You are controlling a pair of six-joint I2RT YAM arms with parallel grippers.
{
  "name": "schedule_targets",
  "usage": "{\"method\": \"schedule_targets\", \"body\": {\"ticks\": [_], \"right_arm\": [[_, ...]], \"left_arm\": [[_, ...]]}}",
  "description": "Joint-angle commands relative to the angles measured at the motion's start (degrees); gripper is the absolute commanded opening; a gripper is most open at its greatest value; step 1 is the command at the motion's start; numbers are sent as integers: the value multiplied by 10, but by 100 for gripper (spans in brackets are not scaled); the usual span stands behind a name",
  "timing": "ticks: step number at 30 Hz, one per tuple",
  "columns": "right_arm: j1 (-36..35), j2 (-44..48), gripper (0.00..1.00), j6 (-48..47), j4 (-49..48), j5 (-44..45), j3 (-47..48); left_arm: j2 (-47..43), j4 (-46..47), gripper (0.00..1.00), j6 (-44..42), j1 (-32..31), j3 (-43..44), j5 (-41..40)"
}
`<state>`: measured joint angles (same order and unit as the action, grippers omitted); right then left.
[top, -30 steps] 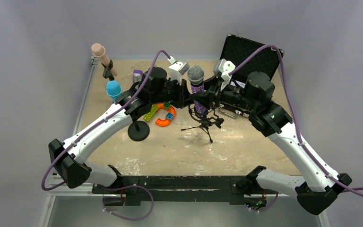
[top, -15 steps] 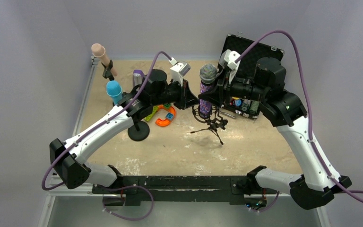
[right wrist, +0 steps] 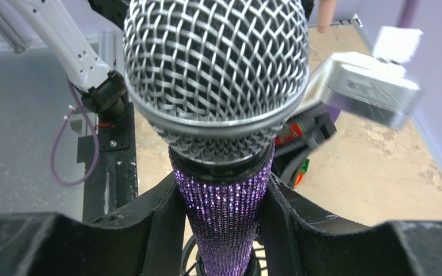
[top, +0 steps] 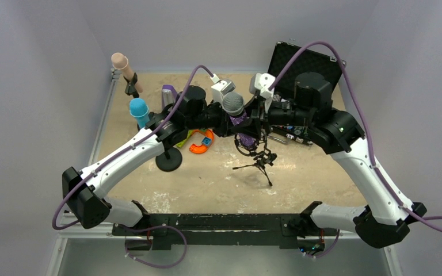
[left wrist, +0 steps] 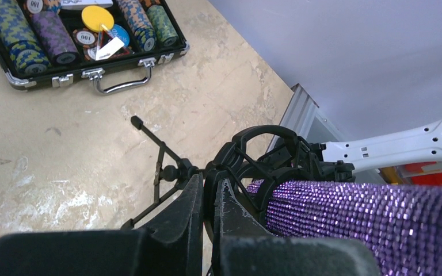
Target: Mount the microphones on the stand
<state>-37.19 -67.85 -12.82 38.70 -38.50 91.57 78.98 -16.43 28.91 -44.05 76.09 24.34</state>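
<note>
The glittery purple microphone (top: 240, 119) with its silver mesh head (right wrist: 216, 63) sits in the black shock mount of a small tripod stand (top: 259, 162) and leans left. My right gripper (right wrist: 224, 192) is shut on its purple body just below the head. My left gripper (left wrist: 207, 187) is shut on the mount's black ring (left wrist: 247, 167), with the purple body (left wrist: 357, 213) to its right. The pale pink-beige microphone (top: 124, 68) and the light blue microphone (top: 139, 108) sit in clips on a tall stand with a round base (top: 168, 159) at the left.
An open black case of poker chips (left wrist: 80, 40) lies at the back right, its lid (top: 305, 66) upright. A purple metronome (top: 167, 92) lies behind the left arm and colourful toy pieces (top: 200, 142) lie just in front of it. Grey walls enclose the table.
</note>
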Motion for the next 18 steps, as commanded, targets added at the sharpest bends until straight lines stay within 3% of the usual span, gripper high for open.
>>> {"method": "schedule_targets", "body": {"ticks": [1, 5, 9, 18], "right_arm": [[-60, -11, 0, -36, 21, 29, 23], [-42, -2, 0, -70, 54, 151, 52], [2, -5, 0, -78, 122, 127, 52], [-41, -51, 0, -63, 108, 114, -88]], "left_arm": [[1, 68, 0, 3, 0, 30, 2], [-4, 59, 0, -3, 0, 31, -3], [-10, 59, 0, -4, 2, 31, -3], [-15, 72, 0, 10, 2, 56, 9]]}}
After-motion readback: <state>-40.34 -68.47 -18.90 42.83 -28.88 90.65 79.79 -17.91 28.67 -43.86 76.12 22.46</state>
